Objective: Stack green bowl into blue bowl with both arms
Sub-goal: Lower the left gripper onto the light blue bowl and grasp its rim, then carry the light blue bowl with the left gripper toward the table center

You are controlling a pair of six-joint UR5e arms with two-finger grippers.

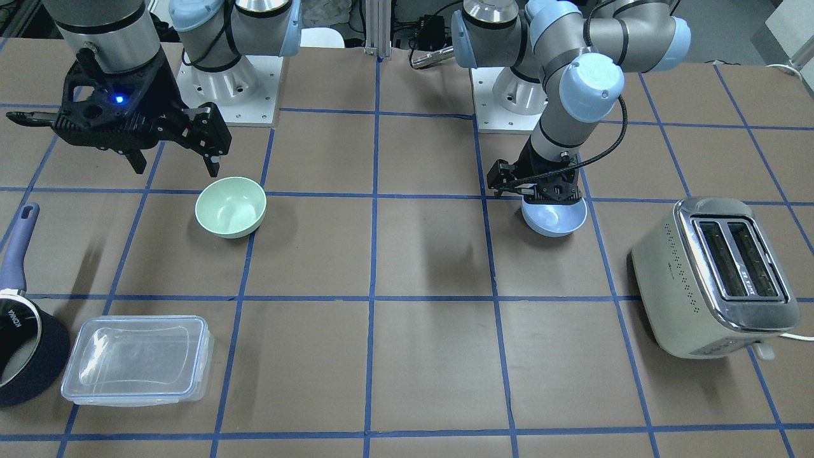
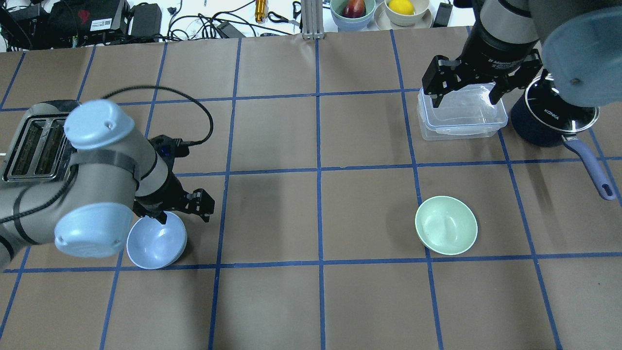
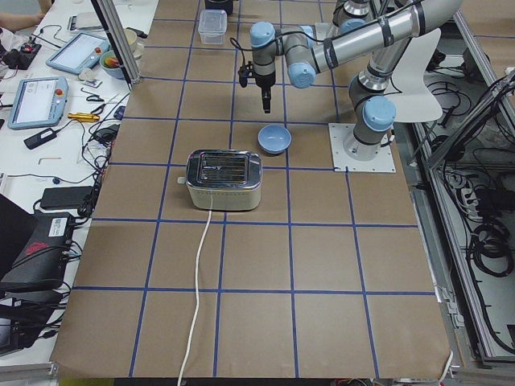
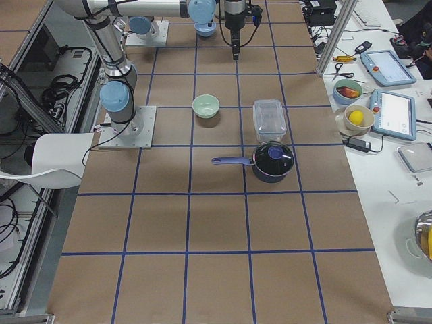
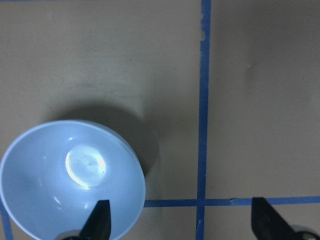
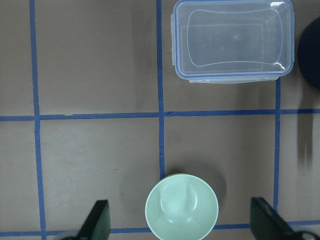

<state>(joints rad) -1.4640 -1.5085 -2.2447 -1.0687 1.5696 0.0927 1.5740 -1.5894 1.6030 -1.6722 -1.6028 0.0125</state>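
The green bowl (image 1: 230,207) stands upright and empty on the table, also in the overhead view (image 2: 446,225). My right gripper (image 1: 175,165) hangs open high above the table, behind the bowl; in the right wrist view the bowl (image 6: 181,207) lies between its fingers (image 6: 97,220). The blue bowl (image 1: 554,217) stands upright on the other side (image 2: 156,240). My left gripper (image 2: 184,216) is open and low over its rim. In the left wrist view one finger (image 5: 100,220) is over the inside of the blue bowl (image 5: 70,175), the other is outside it.
A cream toaster (image 1: 715,273) stands beyond the blue bowl, on my left. A clear lidded container (image 1: 137,359) and a dark pot with a purple handle (image 1: 25,343) stand far out on my right. Fruit bowls (image 2: 354,9) sit past the table's far edge.
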